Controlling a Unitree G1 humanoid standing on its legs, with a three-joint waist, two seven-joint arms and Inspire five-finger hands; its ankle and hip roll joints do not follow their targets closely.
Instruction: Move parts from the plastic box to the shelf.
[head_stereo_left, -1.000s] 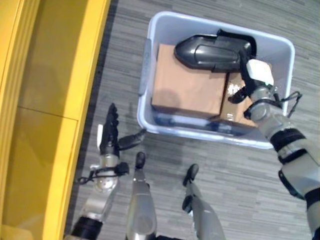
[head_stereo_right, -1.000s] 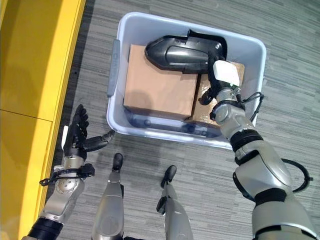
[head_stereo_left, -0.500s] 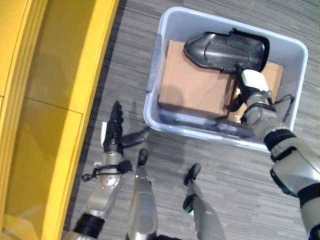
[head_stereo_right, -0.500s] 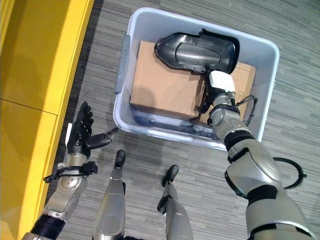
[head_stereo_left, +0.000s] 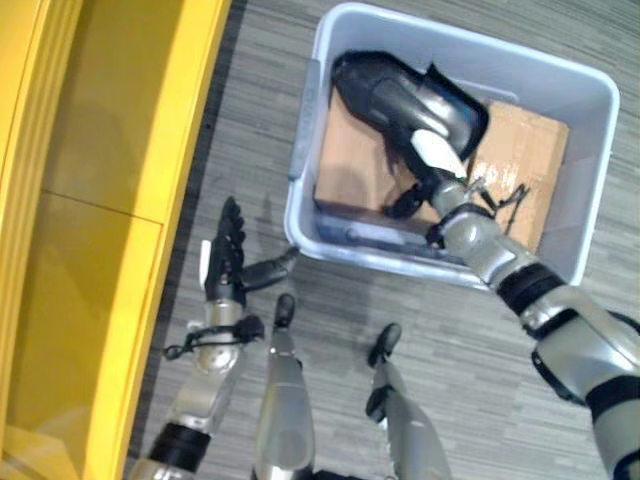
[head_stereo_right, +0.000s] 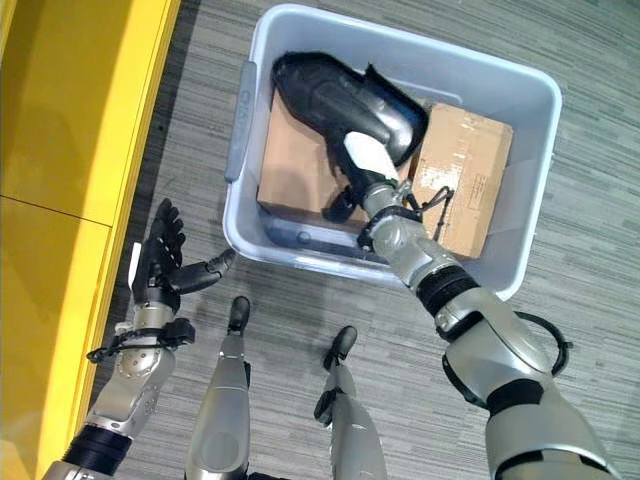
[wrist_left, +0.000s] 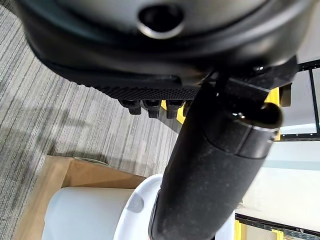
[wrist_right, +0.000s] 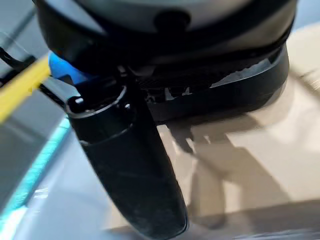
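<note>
Reaching into the plastic box (head_stereo_right: 500, 285), your right hand (head_stereo_right: 352, 190) open against the black part's (head_stereo_right: 335, 95) near edge, its long side slanting toward your open left hand (head_stereo_right: 160, 270).

black part (head_stereo_left: 405, 95) swung round toward the box's left wall – tilted, right hand (head_stereo_left: 425, 170) shifted leftward beneath it

Grey, finely striped carpet floor (head_stereo_left: 250, 90) spreads beneath and beyond the straight fingers (head_stereo_left: 230, 228) of the left hand (head_stereo_left: 220, 285). In the left wrist view, past those fingertips, we see a flat brown cardboard piece (wrist_left: 65, 172) lying on the carpet. A white rounded plastic container (wrist_left: 85, 215) overlaps its edge, nearer the thumb.
</note>
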